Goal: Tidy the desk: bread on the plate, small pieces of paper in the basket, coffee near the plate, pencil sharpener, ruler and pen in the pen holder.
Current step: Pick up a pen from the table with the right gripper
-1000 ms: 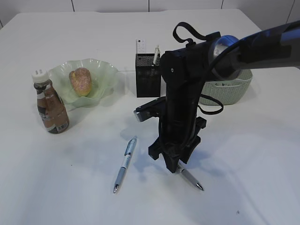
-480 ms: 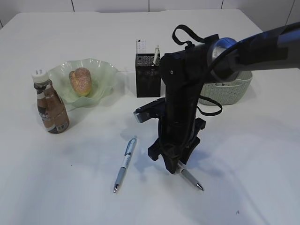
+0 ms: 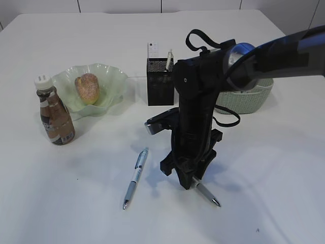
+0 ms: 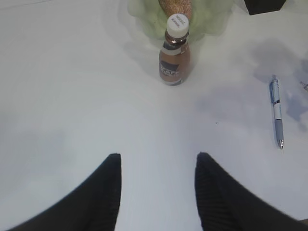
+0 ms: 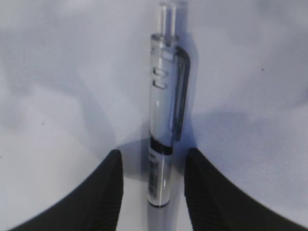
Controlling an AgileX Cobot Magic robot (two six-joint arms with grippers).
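My right gripper (image 3: 189, 182) points straight down at the desk (image 3: 76, 213), open, its fingers either side of a silver pen (image 3: 208, 195) without closing on it. In the right wrist view the pen (image 5: 166, 110) lies lengthwise between the open gripper (image 5: 154, 153). A second, blue pen (image 3: 134, 178) lies to the left. The bread (image 3: 87, 87) sits on the green plate (image 3: 114, 81), with the coffee (image 3: 55, 114) upright beside it. My left gripper (image 4: 158, 156) hangs open above bare desk. Two pale items stick out of the pen holder (image 3: 160, 84); I cannot tell whether they are the ruler or the sharpener.
The green basket (image 3: 249, 99) stands at the back right, half hidden by the right arm. In the left wrist view the coffee (image 4: 174, 62) stands ahead, and the blue pen (image 4: 276, 108) lies to the right.
The right arm has shifted only slightly over the silver pen. Both pens and everything else lie where they were.
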